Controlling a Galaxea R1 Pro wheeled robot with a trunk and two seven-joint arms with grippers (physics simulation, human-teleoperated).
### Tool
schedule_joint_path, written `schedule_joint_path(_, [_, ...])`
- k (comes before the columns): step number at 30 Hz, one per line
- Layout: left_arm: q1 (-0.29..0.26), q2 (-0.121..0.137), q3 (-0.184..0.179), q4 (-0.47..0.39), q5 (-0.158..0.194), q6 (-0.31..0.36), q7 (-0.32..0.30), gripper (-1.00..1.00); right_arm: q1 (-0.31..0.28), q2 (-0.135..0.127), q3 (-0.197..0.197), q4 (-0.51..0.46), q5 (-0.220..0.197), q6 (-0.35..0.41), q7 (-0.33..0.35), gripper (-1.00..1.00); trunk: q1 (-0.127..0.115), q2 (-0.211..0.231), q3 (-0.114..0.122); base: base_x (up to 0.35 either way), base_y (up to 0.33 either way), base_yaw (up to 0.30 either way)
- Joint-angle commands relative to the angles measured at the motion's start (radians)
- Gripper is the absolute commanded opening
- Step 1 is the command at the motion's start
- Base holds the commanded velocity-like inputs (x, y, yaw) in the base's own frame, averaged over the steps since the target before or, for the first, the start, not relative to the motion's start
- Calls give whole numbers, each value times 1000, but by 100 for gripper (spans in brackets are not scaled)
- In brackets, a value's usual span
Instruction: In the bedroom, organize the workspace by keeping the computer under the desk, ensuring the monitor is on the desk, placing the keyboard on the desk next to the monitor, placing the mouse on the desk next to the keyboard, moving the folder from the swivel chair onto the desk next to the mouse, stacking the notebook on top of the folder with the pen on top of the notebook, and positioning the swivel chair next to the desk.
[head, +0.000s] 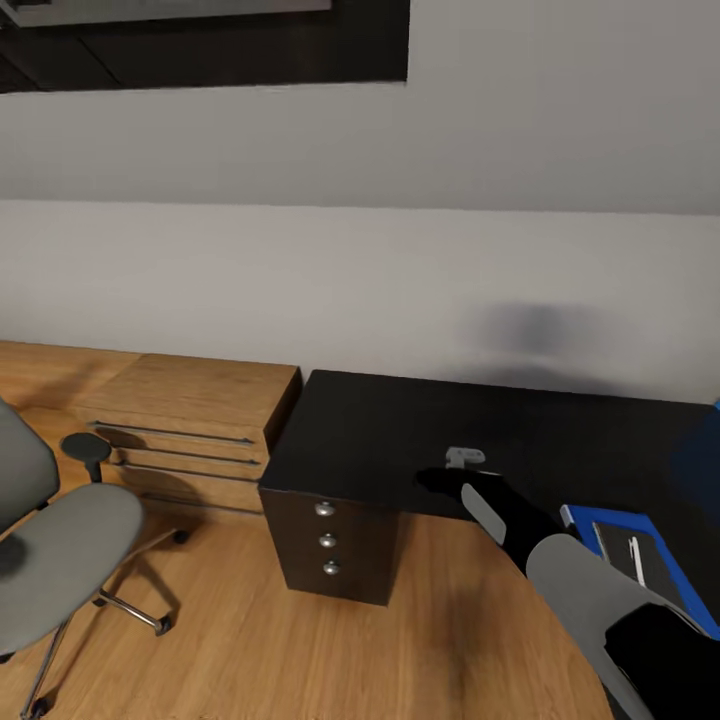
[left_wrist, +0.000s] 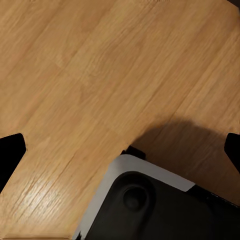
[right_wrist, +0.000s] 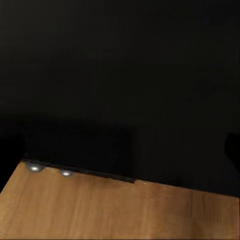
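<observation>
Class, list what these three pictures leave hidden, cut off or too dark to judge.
- Blue folder: head view, cut by the right arm and the picture's edge.
- Swivel chair: head view, cut by the left edge.
- Right end effector: head view, too small to tell open or shut.
- Desk: right wrist view, uniformly black, no detail.

Glossy black desk (head: 400, 430) beside oak drawers (head: 190, 430); bright blue folder (head: 590, 520) w/ grey notebook (head: 615, 545) atop; grey swivel chair (head: 60, 560).
</observation>
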Motion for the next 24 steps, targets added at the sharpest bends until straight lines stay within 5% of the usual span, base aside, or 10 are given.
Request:
schedule_joint_path(1, [-1, 1, -8, 0, 10, -4, -1, 100, 0, -1, 8, -1, -10, 1, -8, 100, 0, -1, -1, -271, 159, 15])
schedule_joint_path(16, [-1, 1, -8, -39, 8, -2, -1, 100, 4, 0, 8, 23, -10, -63, -8, 100, 0, -1, -2, -87, 292, 2])
schedule_joint_path(24, [-1, 3, -9, -86, 2, 0, -1, 100, 4, 50, 11, 144, -8, -196, -8, 100, 0, -1, 4, -3, 107, -104])
